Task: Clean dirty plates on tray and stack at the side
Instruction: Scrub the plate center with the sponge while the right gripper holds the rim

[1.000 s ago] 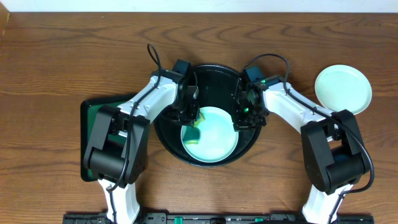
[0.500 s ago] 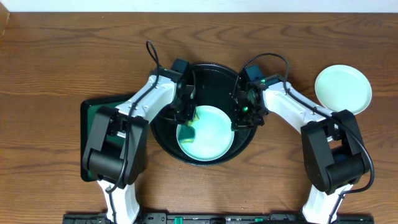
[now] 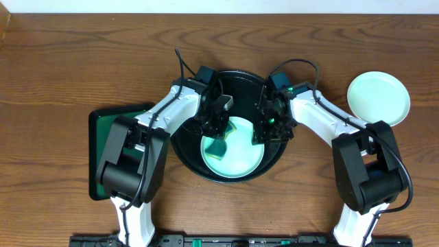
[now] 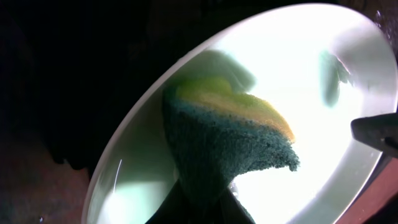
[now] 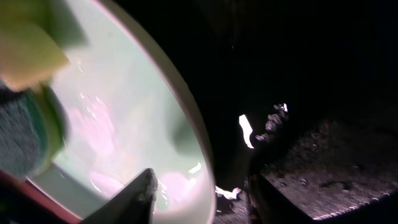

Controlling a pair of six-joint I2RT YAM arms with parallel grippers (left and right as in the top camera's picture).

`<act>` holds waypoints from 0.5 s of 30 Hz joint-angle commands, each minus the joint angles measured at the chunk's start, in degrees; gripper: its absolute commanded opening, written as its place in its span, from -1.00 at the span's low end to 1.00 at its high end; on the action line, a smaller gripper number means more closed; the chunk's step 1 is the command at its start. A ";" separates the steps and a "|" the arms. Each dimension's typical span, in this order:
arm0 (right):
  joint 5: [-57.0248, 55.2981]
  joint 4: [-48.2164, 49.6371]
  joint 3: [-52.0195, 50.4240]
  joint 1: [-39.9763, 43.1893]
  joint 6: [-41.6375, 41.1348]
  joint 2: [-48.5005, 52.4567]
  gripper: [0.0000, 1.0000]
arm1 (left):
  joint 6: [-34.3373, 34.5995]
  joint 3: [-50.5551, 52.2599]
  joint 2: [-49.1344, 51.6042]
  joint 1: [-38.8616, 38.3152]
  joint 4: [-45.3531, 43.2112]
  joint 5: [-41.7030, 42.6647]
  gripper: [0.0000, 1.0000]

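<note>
The left jaws are pinched on a sponge [image 4: 230, 137], pressed against the plate [image 3: 243, 158] inside the black tray [image 3: 236, 77]. The right jaws are spread, that plate's rim seen between them. 1 other plate [image 3: 378, 98] is set on the surface [image 3: 68, 55], well right of the tray.

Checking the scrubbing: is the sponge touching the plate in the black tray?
Touching: left wrist view shows the sponge pressed against the plate, no gap visible.

Left tool [image 3: 218, 130], right tool [image 3: 267, 130], plate [image 3: 241, 159], sponge [image 3: 218, 147] inside tray [image 3: 236, 74]; another plate on tabletop [image 3: 82, 55].
</note>
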State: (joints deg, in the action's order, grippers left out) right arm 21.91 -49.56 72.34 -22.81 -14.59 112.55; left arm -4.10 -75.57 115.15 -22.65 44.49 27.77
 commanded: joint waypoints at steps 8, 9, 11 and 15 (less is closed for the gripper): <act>-0.26 6.71 -0.57 -5.09 -3.23 0.96 -0.79 | -0.13 1.46 4.24 -1.09 1.38 2.67 -0.85; -0.42 7.15 -0.57 -5.81 -3.50 0.98 -0.94 | -0.13 1.46 4.24 -1.09 1.46 2.67 -0.86; -1.51 7.37 -0.57 -7.19 -4.61 1.01 -0.97 | 0.00 1.46 4.24 -1.09 1.75 2.64 -0.85; -5.14 6.64 -0.59 -8.83 -8.39 1.01 -0.97 | 4.48 1.46 4.24 -1.09 3.10 -7.28 -0.85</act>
State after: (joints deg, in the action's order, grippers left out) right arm 13.28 -44.36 71.59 -27.33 -18.20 112.42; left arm -3.01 -75.85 115.42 -22.52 45.76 27.33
